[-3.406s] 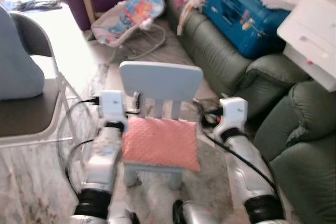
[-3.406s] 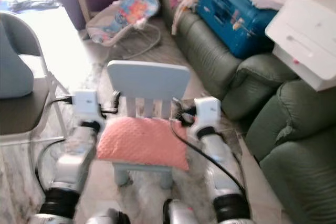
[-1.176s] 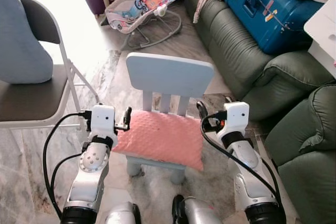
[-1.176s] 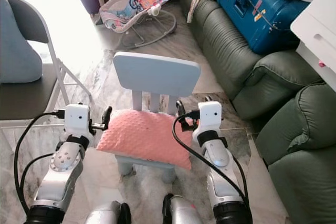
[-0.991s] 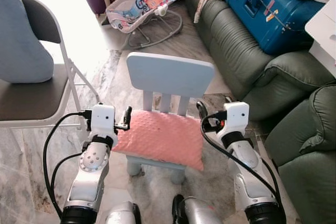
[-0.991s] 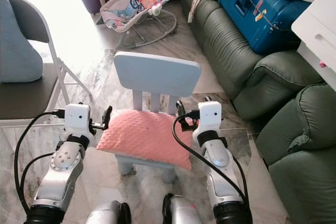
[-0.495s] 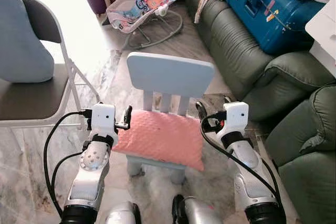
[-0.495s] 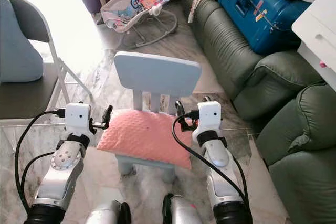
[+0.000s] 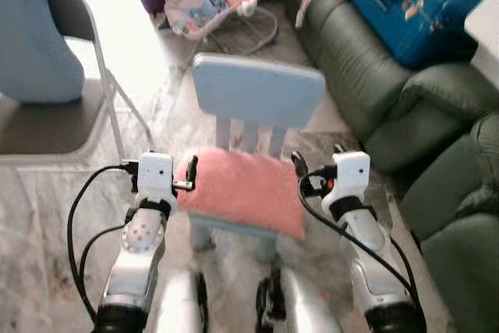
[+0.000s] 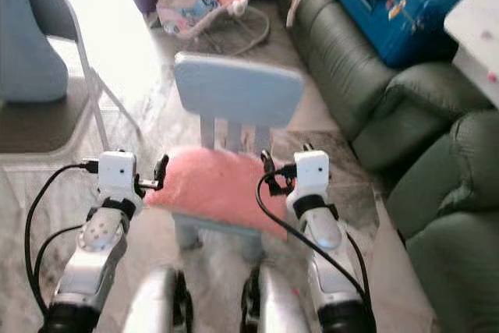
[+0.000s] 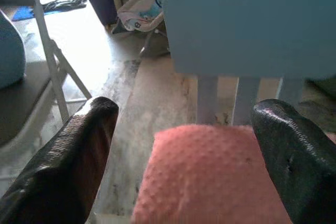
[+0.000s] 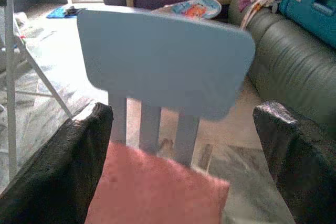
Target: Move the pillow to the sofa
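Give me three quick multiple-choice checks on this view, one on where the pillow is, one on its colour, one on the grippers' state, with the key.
1. Where does the pillow lie?
A. on the green sofa
B. on the seat of the small blue chair
C. on the floor

2. What colour is the pillow?
A. pink
B. yellow
C. white

3. How are the left gripper and right gripper?
A. both shut on the pillow
B. only the left one shut on it
C. both open, at the pillow's two ends

Key: 1 B, it rests on the seat below the backrest. 2 A, the head views show pink fabric. 3 C, each wrist view shows the fingers spread wide apart.
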Robot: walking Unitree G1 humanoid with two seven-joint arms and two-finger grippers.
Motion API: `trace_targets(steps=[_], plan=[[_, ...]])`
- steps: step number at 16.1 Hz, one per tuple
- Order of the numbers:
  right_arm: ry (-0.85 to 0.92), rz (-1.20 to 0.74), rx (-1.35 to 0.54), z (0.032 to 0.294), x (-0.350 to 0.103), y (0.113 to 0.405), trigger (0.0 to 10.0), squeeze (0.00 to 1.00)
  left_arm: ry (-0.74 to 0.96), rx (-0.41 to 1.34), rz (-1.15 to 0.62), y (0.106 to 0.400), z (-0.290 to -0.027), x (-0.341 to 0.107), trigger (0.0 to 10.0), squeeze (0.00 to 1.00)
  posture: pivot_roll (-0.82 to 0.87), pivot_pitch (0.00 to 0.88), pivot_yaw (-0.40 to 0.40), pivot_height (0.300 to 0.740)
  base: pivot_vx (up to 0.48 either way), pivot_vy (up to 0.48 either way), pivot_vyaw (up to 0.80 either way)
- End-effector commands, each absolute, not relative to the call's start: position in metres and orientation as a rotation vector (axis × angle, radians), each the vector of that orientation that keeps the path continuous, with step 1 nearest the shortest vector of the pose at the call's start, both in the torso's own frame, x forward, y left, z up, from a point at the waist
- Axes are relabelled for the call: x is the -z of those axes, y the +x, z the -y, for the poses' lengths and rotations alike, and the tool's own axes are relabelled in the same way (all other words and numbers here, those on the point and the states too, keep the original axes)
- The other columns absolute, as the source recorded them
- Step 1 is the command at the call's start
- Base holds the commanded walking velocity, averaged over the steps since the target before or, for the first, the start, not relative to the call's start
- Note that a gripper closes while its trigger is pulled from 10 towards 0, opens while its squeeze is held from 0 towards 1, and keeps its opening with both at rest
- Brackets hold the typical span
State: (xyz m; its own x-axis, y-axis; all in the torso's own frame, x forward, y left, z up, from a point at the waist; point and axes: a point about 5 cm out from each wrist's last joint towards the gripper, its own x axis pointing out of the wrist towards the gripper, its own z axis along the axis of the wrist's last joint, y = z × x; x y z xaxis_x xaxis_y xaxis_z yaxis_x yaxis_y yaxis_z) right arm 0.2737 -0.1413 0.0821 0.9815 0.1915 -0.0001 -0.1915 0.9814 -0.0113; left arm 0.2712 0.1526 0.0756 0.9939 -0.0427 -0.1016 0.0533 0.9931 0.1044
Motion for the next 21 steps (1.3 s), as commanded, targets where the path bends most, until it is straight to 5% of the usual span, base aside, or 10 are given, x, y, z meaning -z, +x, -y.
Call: trace_targets(steps=[1, 11, 21], plan=[[-0.011, -0.012, -0.191, 0.1430, -0.0800, 0.2713, 10.0, 0.00, 0.124, 0.035, -0.105, 0.2696, -0.1525, -0.0744, 10.0, 0.00, -0.01, 0.153, -0.024, 0.610, 0.000, 0.000, 0.00], [-0.015, -0.021, -0.210, 0.1419, -0.0790, 0.2707, 10.0, 0.00, 0.150, -0.002, -0.085, 0.2700, -0.1518, -0.0768, 10.0, 0.00, -0.01, 0.154, -0.036, 0.610, 0.000, 0.000, 0.00], [-0.021, -0.018, -0.224, 0.1416, -0.0801, 0.2752, 10.0, 0.00, 0.167, -0.022, -0.084, 0.2722, -0.1521, -0.0763, 10.0, 0.00, -0.01, 0.145, -0.041, 0.528, 0.000, 0.000, 0.00]])
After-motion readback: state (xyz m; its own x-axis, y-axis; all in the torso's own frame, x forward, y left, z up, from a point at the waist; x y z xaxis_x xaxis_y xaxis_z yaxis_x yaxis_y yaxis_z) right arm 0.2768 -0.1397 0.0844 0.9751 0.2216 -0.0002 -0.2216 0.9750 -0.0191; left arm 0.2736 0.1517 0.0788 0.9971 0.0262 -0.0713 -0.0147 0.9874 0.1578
